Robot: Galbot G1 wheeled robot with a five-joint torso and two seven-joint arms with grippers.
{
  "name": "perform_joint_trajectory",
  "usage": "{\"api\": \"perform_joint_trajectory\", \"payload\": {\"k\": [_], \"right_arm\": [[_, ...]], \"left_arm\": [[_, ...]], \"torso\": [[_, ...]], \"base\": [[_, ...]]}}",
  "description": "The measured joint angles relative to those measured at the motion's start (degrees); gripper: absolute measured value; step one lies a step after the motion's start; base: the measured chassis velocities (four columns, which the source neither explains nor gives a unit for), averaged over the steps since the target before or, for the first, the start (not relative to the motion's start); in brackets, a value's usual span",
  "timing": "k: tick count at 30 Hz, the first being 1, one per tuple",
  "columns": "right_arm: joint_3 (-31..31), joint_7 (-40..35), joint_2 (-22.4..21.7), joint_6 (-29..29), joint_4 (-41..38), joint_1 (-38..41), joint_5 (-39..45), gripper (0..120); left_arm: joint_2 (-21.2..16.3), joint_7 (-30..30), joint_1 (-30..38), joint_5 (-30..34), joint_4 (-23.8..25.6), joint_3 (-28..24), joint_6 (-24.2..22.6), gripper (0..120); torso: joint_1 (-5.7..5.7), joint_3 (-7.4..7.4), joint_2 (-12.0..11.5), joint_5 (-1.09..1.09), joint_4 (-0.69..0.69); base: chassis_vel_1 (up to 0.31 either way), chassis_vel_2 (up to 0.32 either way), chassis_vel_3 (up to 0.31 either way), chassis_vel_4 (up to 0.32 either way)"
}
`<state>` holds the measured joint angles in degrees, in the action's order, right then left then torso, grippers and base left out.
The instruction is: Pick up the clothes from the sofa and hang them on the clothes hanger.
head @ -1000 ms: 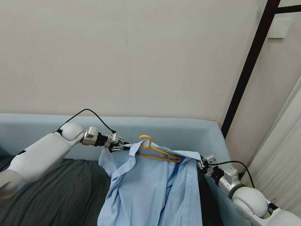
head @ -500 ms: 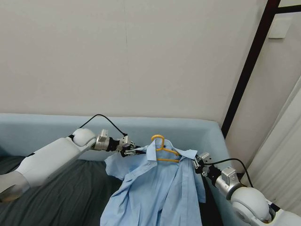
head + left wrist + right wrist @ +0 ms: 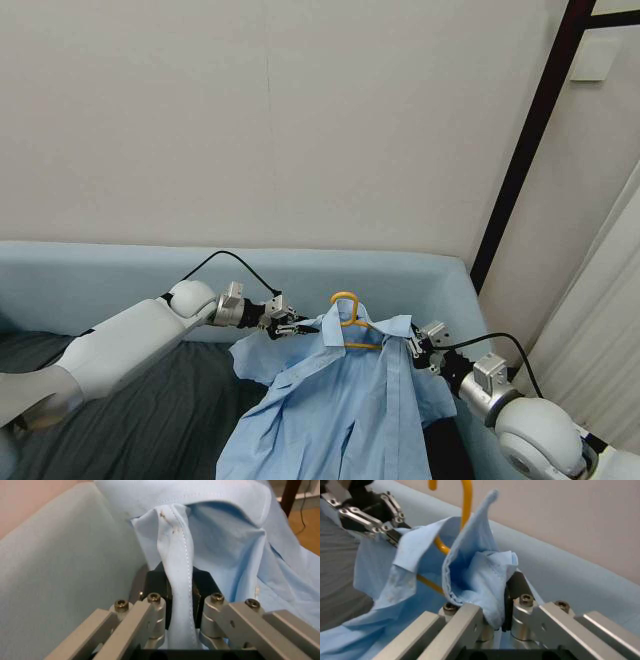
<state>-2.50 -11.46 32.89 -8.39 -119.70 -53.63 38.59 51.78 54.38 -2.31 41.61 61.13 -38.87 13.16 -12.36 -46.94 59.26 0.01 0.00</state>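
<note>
Head view: shirt [image 3: 340, 410] over light-blue sofa [image 3: 90, 268], beige wall [image 3: 300, 120].

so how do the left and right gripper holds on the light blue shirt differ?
Grasp: left gripper pinches a flat stitched edge of the light blue shirt; right gripper pinches a bunched fold. Side: left gripper sits left of the yellow clothes hanger, right gripper right of it. Both are shut on the shirt.

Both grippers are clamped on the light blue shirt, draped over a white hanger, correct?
Not white: the hooked hanger is yellow-orange, as the right wrist view shows. The left gripper and right gripper are both clamped on the light blue shirt draped over it.
</note>
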Motion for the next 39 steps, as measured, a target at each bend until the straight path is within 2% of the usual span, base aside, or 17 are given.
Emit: {"api": "perform_joint_trajectory", "payload": {"k": [6,12,16,25,31,39], "right_arm": [[0.3,-1.7,-0.2,-1.0,-2.6,-0.2,0.3,0],[1.1,-2.7,-0.3,-1.0,-4.3,-0.6,0.2,0],[1.8,-3.7,-0.1,-1.1,-6.3,-1.2,-0.5,0],[3.5,-6.8,0.3,-1.5,-5.7,1.2,-1.2,0],[4.2,-8.1,0.4,-1.5,-6.1,1.6,-0.3,0],[5.0,-8.4,0.0,-1.0,-11.3,1.0,0.1,0]], "left_arm": [[1.5,-1.3,-0.6,1.0,-1.1,1.8,0.0,7],[1.3,-1.6,0.4,3.4,-1.1,1.9,-0.3,7],[0.2,-1.5,1.8,5.4,-0.1,1.9,-0.3,7],[-3.9,-1.4,5.9,13.0,6.8,0.3,-1.4,7],[-4.9,-1.2,9.4,13.2,7.3,-1.4,-1.5,7],[-5.1,-1.9,14.3,13.9,6.1,-3.2,-1.4,7]], "torso": [[0.0,0.0,0.0,0.0,0.0],[0.0,0.0,0.0,0.0,0.0],[0.0,0.0,0.0,-0.01,-0.01],[0.0,0.0,0.0,0.0,0.01],[0.0,0.0,0.0,0.01,0.0],[0.0,0.0,0.0,0.0,0.0]], "base": [[0.0,0.0,0.0,0.0],[0.0,0.0,0.0,0.0],[0.0,0.0,0.0,0.0],[0.0,0.0,0.0,0.0],[0.0,0.0,0.0,0.0],[0.0,0.0,0.0,0.0]]}}
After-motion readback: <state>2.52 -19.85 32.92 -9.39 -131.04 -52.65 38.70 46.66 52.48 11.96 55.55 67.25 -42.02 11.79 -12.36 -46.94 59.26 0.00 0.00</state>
